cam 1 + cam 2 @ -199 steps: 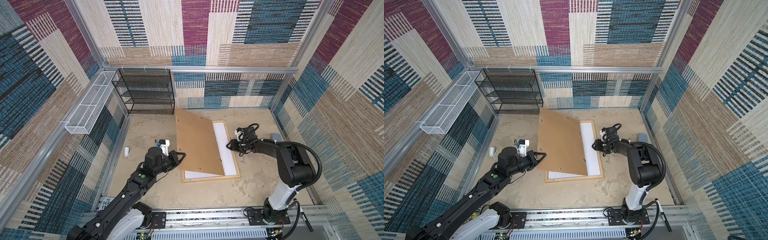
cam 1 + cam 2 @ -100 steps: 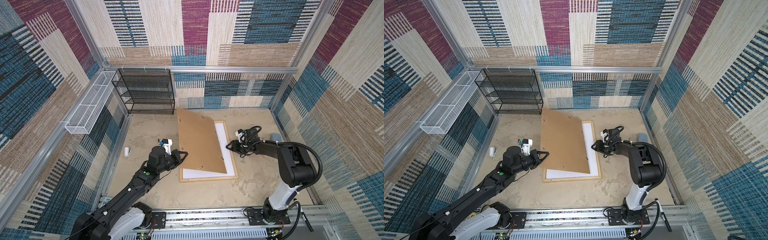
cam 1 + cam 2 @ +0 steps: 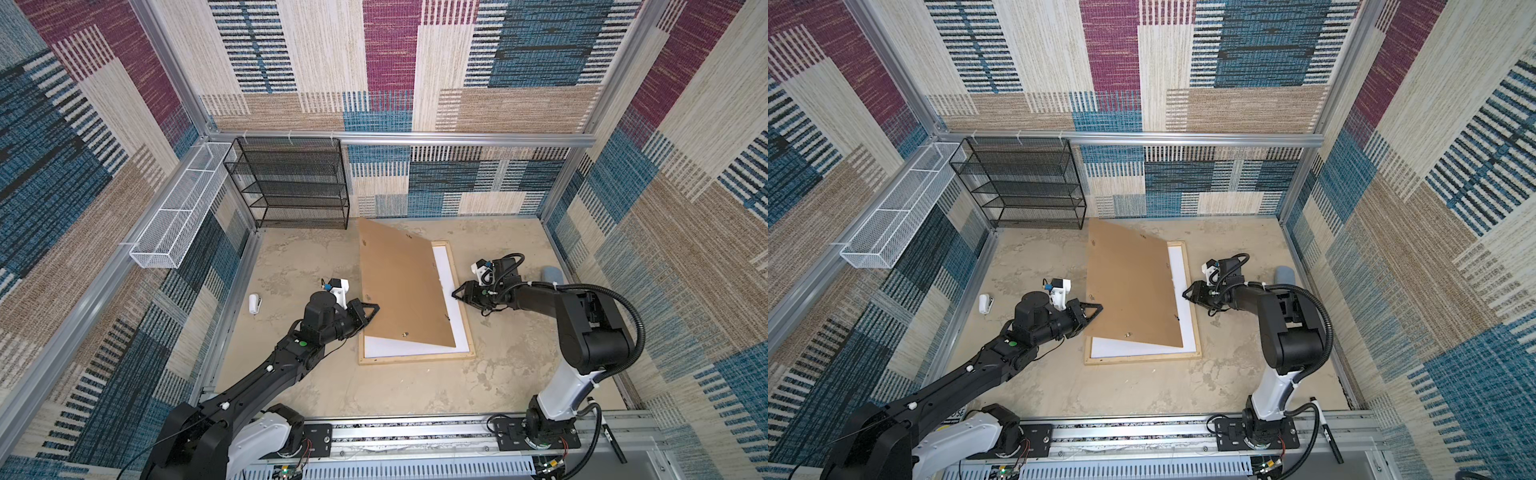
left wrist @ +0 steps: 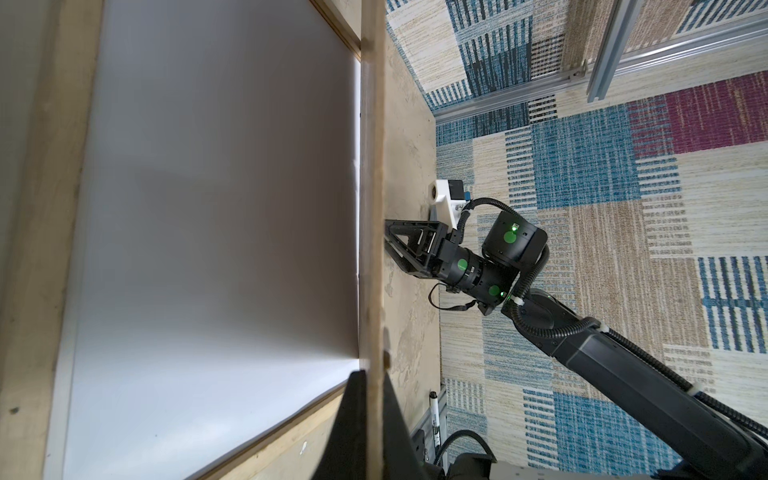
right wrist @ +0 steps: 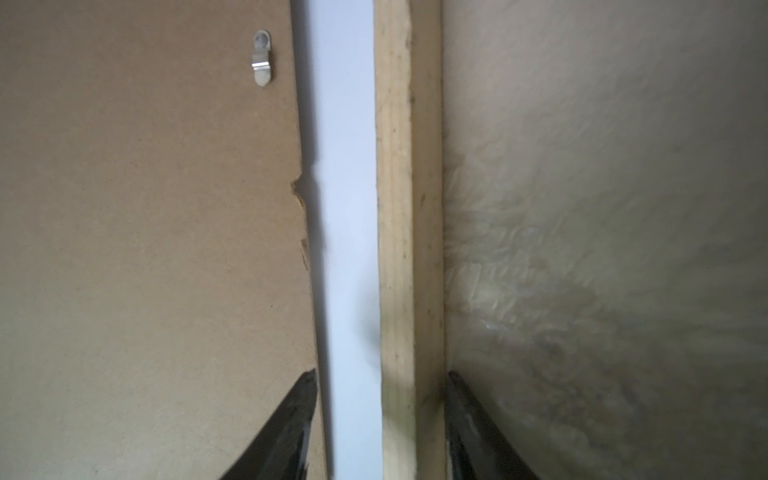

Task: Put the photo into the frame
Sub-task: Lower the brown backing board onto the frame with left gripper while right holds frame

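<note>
The frame (image 3: pixel 415 358) (image 3: pixel 1142 358) of pale wood lies flat mid-table. The photo (image 3: pixel 446 270) (image 4: pixel 208 208) lies inside it, only its plain white back showing. Over it slants the brown backing board (image 3: pixel 399 282) (image 3: pixel 1129 278), raised on its left side. My left gripper (image 3: pixel 374 307) (image 4: pixel 370 374) is shut on that left edge. My right gripper (image 3: pixel 454 294) (image 5: pixel 381 374) is open at the frame's right rail (image 5: pixel 395 208). One finger is over the board's right edge (image 5: pixel 145 208), the other outside the rail by the table.
A black wire-mesh rack (image 3: pixel 291 183) stands at the back left, and a white wire basket (image 3: pixel 178 208) hangs on the left wall. A small white object (image 3: pixel 254 303) lies left of my left arm, and a grey-blue object (image 3: pixel 552 274) sits by the right wall.
My left gripper has carried the board's left edge rightward, so the board covers more of the white sheet. The right gripper has barely moved.
</note>
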You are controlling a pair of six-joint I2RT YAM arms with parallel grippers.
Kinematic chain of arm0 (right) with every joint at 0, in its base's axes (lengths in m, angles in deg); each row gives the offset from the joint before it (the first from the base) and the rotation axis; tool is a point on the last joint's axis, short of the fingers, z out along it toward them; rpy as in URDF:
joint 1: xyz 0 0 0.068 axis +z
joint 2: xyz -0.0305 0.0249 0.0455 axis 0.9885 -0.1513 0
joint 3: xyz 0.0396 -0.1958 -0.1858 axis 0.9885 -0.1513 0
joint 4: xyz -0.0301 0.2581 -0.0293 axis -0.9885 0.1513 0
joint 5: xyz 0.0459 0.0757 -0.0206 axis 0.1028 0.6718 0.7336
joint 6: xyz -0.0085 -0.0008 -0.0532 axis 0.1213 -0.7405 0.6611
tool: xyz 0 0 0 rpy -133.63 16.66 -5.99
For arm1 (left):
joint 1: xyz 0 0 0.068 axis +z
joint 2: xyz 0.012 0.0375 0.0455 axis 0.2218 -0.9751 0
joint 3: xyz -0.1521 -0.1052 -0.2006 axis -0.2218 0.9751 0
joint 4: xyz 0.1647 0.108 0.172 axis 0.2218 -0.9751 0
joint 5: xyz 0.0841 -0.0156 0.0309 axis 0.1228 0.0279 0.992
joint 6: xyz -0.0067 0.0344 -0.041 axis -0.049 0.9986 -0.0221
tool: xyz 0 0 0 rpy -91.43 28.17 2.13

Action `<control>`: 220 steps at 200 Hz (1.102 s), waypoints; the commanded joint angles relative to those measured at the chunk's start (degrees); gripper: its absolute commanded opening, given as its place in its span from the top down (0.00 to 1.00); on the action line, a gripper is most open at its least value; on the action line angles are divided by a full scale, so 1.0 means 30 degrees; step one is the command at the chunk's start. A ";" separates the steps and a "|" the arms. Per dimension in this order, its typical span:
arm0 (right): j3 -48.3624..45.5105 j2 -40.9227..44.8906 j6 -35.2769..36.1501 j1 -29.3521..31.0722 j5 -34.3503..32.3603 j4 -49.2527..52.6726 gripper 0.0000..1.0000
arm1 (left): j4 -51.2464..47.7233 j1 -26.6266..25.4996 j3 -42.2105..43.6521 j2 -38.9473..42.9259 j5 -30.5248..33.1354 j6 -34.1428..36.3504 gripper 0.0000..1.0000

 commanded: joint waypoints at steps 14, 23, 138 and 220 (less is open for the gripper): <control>-0.0010 -0.0016 -0.0034 -0.0031 0.0370 -0.0469 0.49 | 0.2279 -0.0073 0.0107 -0.0251 -0.0412 -0.0321 1.00; -0.0029 -0.0014 -0.0011 -0.0059 0.0369 -0.0508 0.49 | 0.2268 -0.0099 0.0115 -0.0297 -0.0393 -0.0339 1.00; -0.0222 -0.0164 -0.0085 -0.0205 0.0488 -0.0796 0.49 | 0.3127 -0.0220 0.0224 -0.1435 -0.1148 -0.1037 1.00; -0.0618 -0.0282 -0.0312 -0.0412 0.0604 -0.1268 0.49 | 0.1364 -0.0222 0.0283 0.0027 -0.0983 -0.0867 1.00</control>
